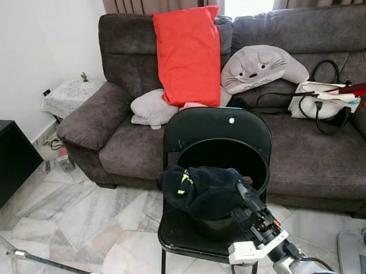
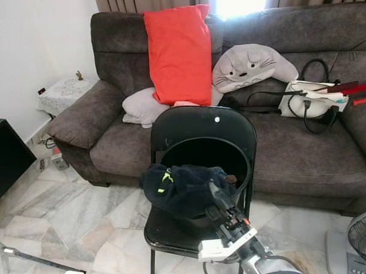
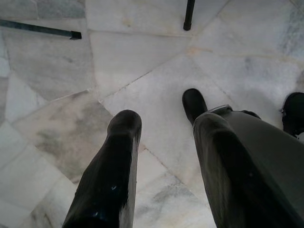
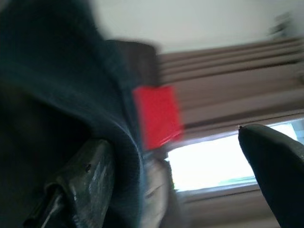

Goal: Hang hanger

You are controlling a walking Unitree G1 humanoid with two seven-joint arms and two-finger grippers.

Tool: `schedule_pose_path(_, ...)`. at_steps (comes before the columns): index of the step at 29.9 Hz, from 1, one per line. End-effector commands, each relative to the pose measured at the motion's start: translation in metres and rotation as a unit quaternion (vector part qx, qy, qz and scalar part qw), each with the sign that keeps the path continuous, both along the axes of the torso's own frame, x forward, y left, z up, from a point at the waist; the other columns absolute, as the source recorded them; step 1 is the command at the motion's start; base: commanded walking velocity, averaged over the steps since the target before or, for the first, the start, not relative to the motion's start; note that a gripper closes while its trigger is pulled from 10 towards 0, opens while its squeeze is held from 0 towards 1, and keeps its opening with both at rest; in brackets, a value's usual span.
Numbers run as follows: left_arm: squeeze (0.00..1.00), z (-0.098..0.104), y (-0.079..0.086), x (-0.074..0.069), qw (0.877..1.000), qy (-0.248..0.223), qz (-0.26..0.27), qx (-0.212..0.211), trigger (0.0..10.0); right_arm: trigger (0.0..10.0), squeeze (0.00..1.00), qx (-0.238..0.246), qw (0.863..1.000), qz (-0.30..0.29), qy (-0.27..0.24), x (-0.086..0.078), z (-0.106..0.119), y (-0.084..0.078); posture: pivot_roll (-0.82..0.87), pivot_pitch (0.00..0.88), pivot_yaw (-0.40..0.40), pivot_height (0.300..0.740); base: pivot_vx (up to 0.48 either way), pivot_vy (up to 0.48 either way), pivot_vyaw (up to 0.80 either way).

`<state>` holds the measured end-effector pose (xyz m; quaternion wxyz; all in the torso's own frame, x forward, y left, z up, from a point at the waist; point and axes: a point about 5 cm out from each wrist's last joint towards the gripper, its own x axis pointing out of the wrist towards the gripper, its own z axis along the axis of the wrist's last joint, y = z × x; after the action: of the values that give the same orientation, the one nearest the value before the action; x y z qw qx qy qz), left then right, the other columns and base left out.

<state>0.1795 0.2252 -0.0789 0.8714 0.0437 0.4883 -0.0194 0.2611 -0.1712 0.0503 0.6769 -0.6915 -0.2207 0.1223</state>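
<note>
A dark navy garment [image 1: 200, 190] with a yellow-green tag lies draped over the rim of a black round basket [image 1: 256, 161]. The basket stands on a black folding chair [image 1: 216, 127] in front of the sofa. My right gripper [image 1: 242, 189] reaches up to the garment's right edge. In the right wrist view its fingers [image 4: 83, 183] stand wide apart, open, and the dark cloth [image 4: 57, 95] hangs against one of them. My left gripper [image 3: 166, 121] hangs idle and open, pointing down at the marble floor [image 3: 142, 57].
A grey sofa [image 1: 123, 145] behind the chair holds a red pillow [image 1: 189, 52], a grey plush cushion [image 1: 262, 67], a pale pillow [image 1: 153, 108] and a white bag [image 1: 320, 99]. A black cabinet [image 1: 6, 158] stands at the left, a fan [image 1: 361, 248] at the lower right, a metal bar [image 1: 46, 262] on the floor.
</note>
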Motion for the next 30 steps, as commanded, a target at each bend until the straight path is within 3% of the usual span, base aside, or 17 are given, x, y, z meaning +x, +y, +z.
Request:
schedule_pose_path(1,0.00,0.001,0.004,-0.001,1.000,0.000,0.004,0.002,10.0,10.0,0.00,0.001,1.000,-0.009,0.026,0.000,-0.005,0.000,-0.09,0.002,0.108,0.740,0.000,0.000,0.00)
schedule_pose_path(8,0.00,0.001,0.004,-0.001,1.000,0.001,0.006,0.000,10.0,10.0,0.00,0.022,1.000,0.005,-0.005,0.006,0.009,0.004,-0.08,0.002,0.107,0.740,0.000,0.000,0.00)
schedule_pose_path(11,0.00,0.001,0.005,-0.001,1.000,0.001,0.005,0.000,10.0,10.0,0.00,0.045,0.997,0.051,-0.028,0.003,0.017,0.011,-0.09,0.004,0.110,0.740,0.000,0.000,0.00)
schedule_pose_path(14,0.00,0.001,0.004,-0.001,1.000,0.002,0.003,0.000,10.0,10.0,0.00,0.029,0.998,0.059,0.012,0.002,0.004,0.013,-0.09,0.004,0.112,0.740,0.000,0.000,0.00)
schedule_pose_path(17,0.00,0.001,0.004,-0.001,1.000,0.001,0.002,-0.001,10.0,10.0,0.00,-0.020,0.998,0.036,0.055,0.004,-0.014,0.009,-0.09,0.003,0.112,0.740,0.000,0.000,0.00)
schedule_pose_path(21,0.00,0.001,0.004,0.000,1.000,0.001,0.003,-0.001,10.0,10.0,0.00,-0.026,0.996,0.032,0.076,0.009,-0.020,0.009,-0.08,0.000,0.112,0.740,0.000,0.000,0.00)
schedule_pose_path(23,0.00,0.001,0.004,0.000,1.000,0.001,0.003,-0.001,10.0,10.0,0.00,-0.025,0.991,0.027,0.129,0.010,-0.028,0.009,-0.08,0.000,0.112,0.740,0.000,0.000,0.00)
schedule_pose_path(24,0.00,0.001,0.004,-0.001,1.000,0.001,0.003,-0.001,10.0,10.0,0.00,-0.034,0.991,0.023,0.131,0.011,-0.030,0.008,-0.08,0.000,0.110,0.740,0.000,0.000,0.00)
schedule_pose_path(25,0.00,0.001,0.004,-0.001,1.000,0.001,0.003,-0.001,10.0,10.0,0.00,-0.041,0.991,0.020,0.129,0.011,-0.032,0.008,-0.08,0.000,0.110,0.740,0.000,0.000,0.00)
schedule_pose_path(30,0.00,0.001,0.004,-0.001,1.000,-0.001,0.007,0.000,10.0,10.0,0.00,0.009,0.999,0.035,-0.006,0.027,-0.001,0.008,-0.07,0.000,0.110,0.740,0.000,0.000,0.00)
